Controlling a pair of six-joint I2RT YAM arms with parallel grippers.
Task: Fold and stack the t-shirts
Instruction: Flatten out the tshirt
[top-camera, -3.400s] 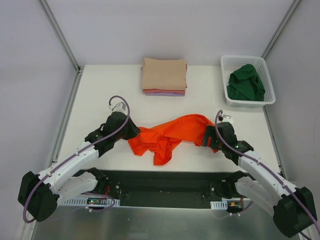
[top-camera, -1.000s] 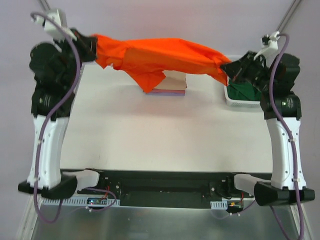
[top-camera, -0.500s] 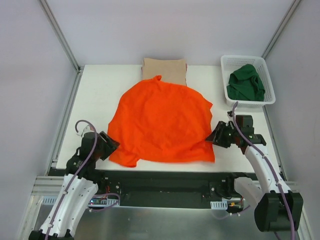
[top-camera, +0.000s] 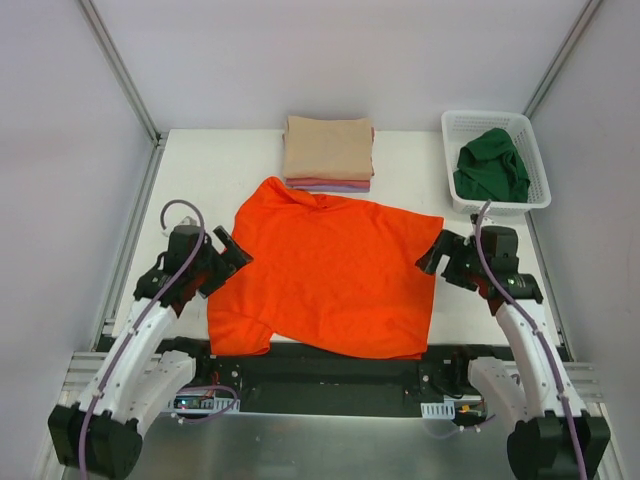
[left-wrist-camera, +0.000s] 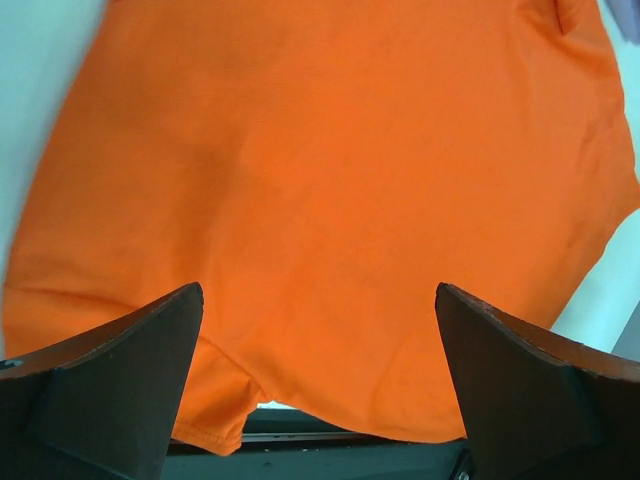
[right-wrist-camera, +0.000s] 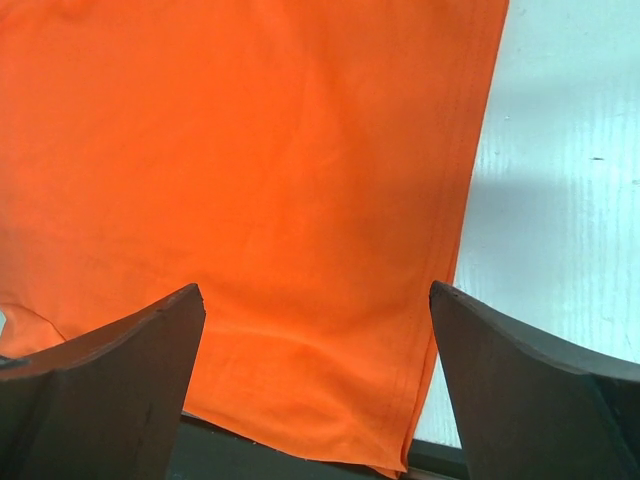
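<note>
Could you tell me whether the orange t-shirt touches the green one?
Apart: top view shows the green t-shirt inside the basket, whose wall separates it from the orange t-shirt.

You have bright, even light from overhead, with only soft, short shadows on the white table (top-camera: 190, 190). In your wrist views the near dark fingers (left-wrist-camera: 110, 390) are out of focus, and the orange t-shirt (left-wrist-camera: 330, 180) seems slightly blurred along its left edge.

The orange t-shirt (top-camera: 330, 275) lies spread flat on the white table (top-camera: 200, 180), its far edge reaching the folded stack (top-camera: 328, 182) topped by the beige t-shirt (top-camera: 328, 146). The left gripper (top-camera: 233, 252) sits at its left edge, the right gripper (top-camera: 433, 252) at its right corner. The dark green t-shirt (top-camera: 490, 165) lies crumpled in the mesh basket (top-camera: 487, 117)
</note>
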